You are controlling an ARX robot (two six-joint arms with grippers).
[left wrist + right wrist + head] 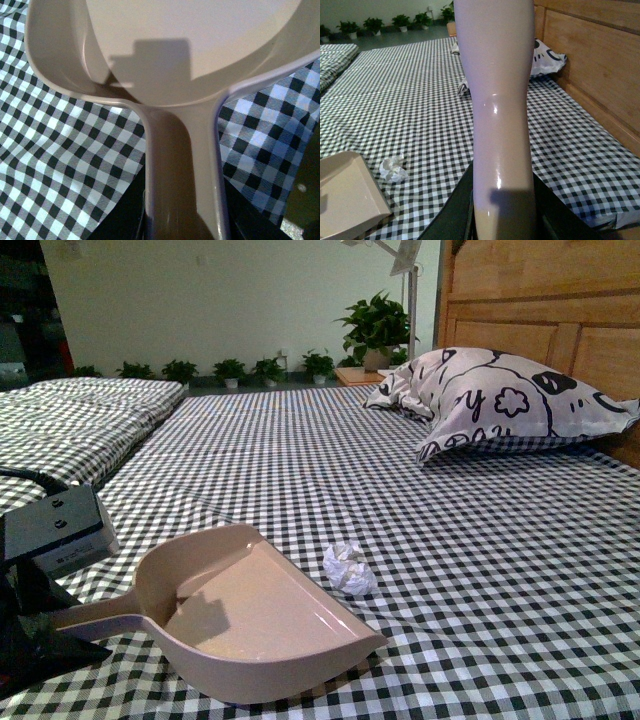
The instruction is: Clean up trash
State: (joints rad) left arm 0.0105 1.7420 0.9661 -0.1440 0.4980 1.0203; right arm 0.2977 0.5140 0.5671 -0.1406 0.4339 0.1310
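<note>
The trash, a small crumpled white paper wad, lies on the checked bedsheet just beyond the far rim of the pink dustpan. It also shows in the right wrist view, close to the dustpan's corner. My left gripper is shut on the dustpan handle and shows at the lower left of the front view. The pan rests on the bed and is empty. My right gripper is shut on the pale brush handle, held above the bed; the bristles are out of view.
A black-and-white patterned pillow leans on the wooden headboard at the back right. A second checked bed is at the left. Potted plants line the far wall. The bed's side edge shows in the right wrist view.
</note>
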